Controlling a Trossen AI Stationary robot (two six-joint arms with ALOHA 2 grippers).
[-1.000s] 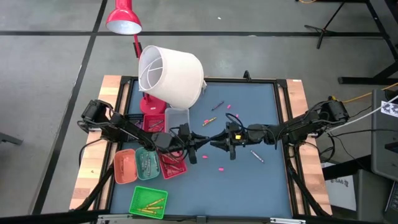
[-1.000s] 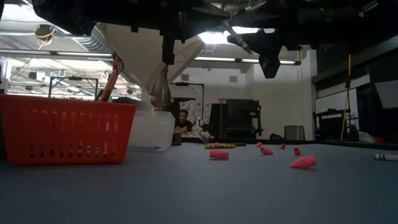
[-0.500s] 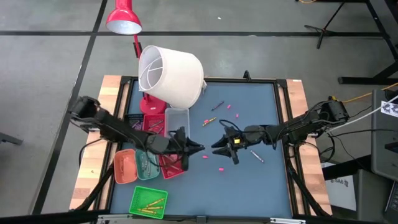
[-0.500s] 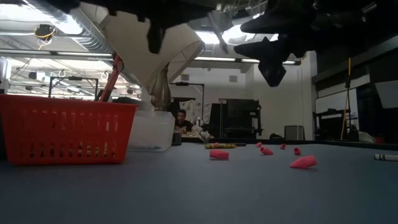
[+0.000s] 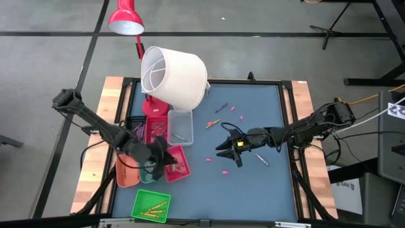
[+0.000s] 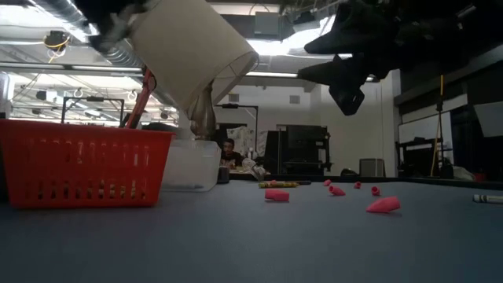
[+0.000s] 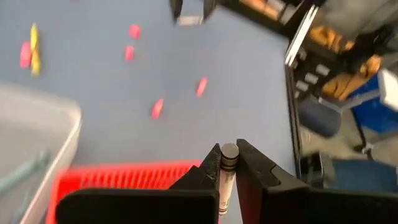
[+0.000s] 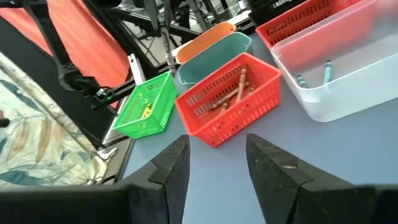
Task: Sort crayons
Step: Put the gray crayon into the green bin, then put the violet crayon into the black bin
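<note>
Overhead, the blue mat (image 5: 253, 183) carries scattered pink bits (image 5: 223, 171); the left gripper (image 7: 228, 163) pinches a grey crayon (image 7: 226, 174), the right gripper (image 8: 216, 163) gapes empty.

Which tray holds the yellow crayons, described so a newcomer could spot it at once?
Start at the white lampshade and follow the row of trays toward the table's near edge. The green tray sits alone, past the orange tray, teal tray and red tray. It alone is green.
</note>
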